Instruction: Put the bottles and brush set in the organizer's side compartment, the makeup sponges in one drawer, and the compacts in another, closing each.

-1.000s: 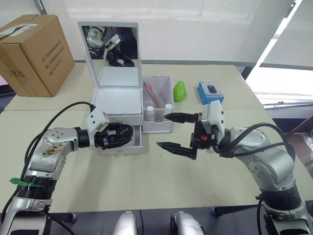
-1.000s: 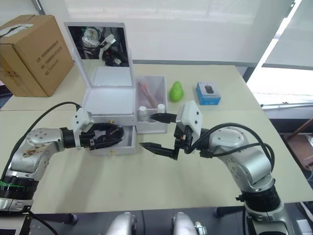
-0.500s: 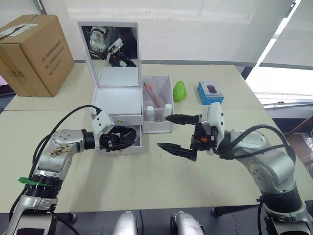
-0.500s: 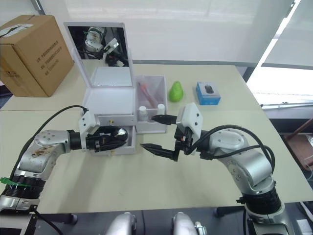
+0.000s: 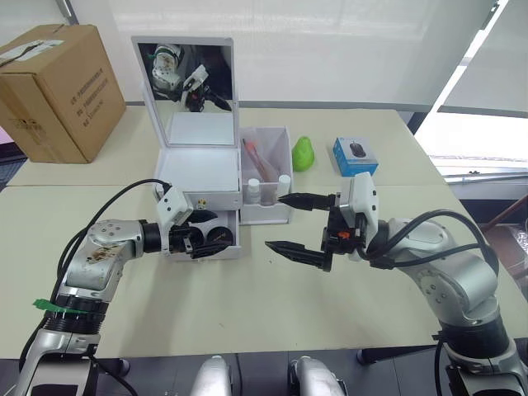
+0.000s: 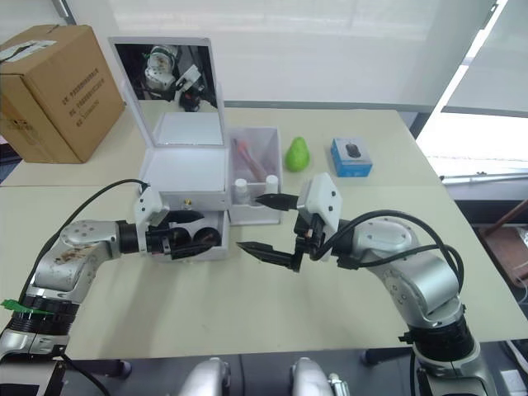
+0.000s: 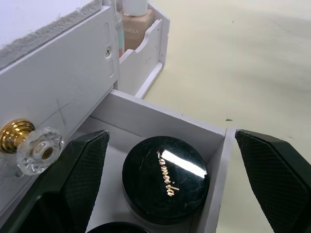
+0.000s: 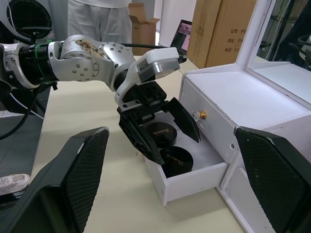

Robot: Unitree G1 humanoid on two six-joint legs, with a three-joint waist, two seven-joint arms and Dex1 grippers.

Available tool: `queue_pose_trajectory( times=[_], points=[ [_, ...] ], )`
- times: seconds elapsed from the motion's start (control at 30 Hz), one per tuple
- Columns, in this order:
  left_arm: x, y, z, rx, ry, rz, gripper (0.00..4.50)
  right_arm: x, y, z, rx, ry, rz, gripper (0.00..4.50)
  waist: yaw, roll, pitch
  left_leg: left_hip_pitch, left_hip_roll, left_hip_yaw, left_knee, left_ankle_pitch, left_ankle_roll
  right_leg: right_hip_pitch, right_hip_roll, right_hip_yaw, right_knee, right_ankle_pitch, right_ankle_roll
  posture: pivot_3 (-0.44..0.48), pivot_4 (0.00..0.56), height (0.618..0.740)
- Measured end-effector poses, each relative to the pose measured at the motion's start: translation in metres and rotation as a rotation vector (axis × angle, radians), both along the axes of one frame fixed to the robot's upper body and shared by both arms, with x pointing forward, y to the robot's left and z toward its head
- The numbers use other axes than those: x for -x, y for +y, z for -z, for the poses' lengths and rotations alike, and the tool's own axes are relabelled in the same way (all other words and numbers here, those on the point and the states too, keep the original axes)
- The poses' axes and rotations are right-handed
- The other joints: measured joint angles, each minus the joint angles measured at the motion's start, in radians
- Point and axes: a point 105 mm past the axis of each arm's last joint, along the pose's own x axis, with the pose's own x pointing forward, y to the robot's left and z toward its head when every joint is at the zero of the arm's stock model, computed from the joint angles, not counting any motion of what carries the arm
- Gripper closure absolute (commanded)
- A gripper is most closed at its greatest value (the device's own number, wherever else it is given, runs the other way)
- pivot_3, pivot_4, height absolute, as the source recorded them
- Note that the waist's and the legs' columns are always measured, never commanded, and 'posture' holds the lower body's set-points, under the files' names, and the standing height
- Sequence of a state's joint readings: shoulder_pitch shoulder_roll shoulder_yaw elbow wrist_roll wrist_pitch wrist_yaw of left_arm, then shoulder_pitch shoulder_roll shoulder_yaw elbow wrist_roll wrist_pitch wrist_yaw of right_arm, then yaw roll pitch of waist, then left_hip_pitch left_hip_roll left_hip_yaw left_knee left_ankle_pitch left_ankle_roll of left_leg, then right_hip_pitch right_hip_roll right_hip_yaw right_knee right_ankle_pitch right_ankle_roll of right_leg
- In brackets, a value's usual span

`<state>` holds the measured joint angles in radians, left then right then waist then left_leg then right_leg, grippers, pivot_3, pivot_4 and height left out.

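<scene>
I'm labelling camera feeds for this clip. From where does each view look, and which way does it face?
Head views: look forward and down over the table; both arms show, the left pincer at the open lower drawer and the right pincer open.
Left wrist view: looks into the drawer at the compacts.
Right wrist view: faces the organizer.
All views share the drawer.

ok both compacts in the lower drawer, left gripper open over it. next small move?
Probably draw the left gripper back clear of the lower drawer, then push its front in. Both compacts lie inside the drawer, which is pulled out, and the fingers are open, straddling the drawer and gripping nothing. The right gripper hangs open beside the organizer, out of the way.
</scene>
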<state>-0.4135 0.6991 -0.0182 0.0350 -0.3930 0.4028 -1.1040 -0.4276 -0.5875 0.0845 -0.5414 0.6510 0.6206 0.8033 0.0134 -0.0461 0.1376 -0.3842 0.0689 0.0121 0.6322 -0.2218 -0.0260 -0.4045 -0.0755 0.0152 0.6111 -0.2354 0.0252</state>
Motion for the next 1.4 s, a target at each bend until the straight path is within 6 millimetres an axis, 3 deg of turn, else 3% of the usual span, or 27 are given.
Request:
queue_pose_trajectory(
  times=[0.13,0.23,0.47,0.63,0.77,1.03,1.17,1.4],
  points=[
    [0.01,0.003,-0.019,0.045,-0.015,0.021,0.02,0.0,0.0,0.0,0.0,0.001,0.0,0.0,-0.003,0.0,0.0,0.001,0.0,0.0,0.0,0.0,0.0,0.0,0.0,0.0,0.0,0.0,0.0,0.0,0.15,0.722],
    [0.026,0.017,-0.029,0.079,0.013,0.013,0.59,0.0,0.0,0.001,0.002,0.002,0.001,0.0,-0.008,0.0,0.0,0.002,0.0,0.0,-0.001,0.0,0.0,0.0,0.0,0.0,0.0,0.0,0.0,0.0,0.15,0.722],
    [0.064,0.05,-0.026,0.047,0.127,-0.02,2.87,-0.001,-0.001,0.001,0.001,0.004,0.002,0.0,-0.008,0.006,0.004,0.004,0.0,0.001,-0.004,0.0,0.0,-0.001,-0.001,0.0,0.0,-0.002,-0.002,0.0,0.15,0.722],
    [0.073,0.061,-0.012,0.012,0.181,-0.05,4.47,0.0,0.0,0.002,0.0,0.01,-0.006,0.0,0.002,0.006,0.004,0.003,0.0,0.001,-0.004,0.0,0.0,-0.005,-0.002,-0.001,-0.001,-0.002,-0.002,0.0,0.15,0.722],
    [0.07,0.061,-0.007,-0.038,0.155,-0.06,4.47,0.0,0.0,0.002,0.0,0.014,-0.013,0.0,0.001,0.007,0.004,0.001,0.0,0.001,-0.004,0.0,0.0,-0.002,-0.002,-0.001,-0.001,-0.002,-0.002,0.0,0.15,0.722],
    [0.051,0.06,0.026,-0.163,0.134,-0.125,4.47,0.0,0.0,0.002,-0.001,0.014,-0.013,0.0,0.0,0.006,0.004,0.001,0.0,0.001,-0.004,0.0,0.0,-0.002,-0.001,-0.001,0.0,-0.001,-0.002,0.0,0.15,0.722],
    [0.03,0.059,0.03,-0.167,0.077,-0.188,4.47,0.0,0.0,0.003,-0.001,0.014,-0.009,0.0,0.003,0.006,0.004,0.001,0.0,0.001,-0.003,0.0,0.0,-0.001,-0.001,-0.001,0.0,-0.001,-0.002,0.0,0.15,0.722],
    [-0.002,0.049,0.021,-0.142,-0.044,-0.246,4.47,0.0,0.0,0.003,-0.003,0.013,0.004,0.0,0.001,0.001,0.001,0.001,0.0,0.0,-0.003,0.0,0.0,-0.001,-0.001,-0.001,0.0,-0.001,-0.001,0.0,0.15,0.722]
  ],
)
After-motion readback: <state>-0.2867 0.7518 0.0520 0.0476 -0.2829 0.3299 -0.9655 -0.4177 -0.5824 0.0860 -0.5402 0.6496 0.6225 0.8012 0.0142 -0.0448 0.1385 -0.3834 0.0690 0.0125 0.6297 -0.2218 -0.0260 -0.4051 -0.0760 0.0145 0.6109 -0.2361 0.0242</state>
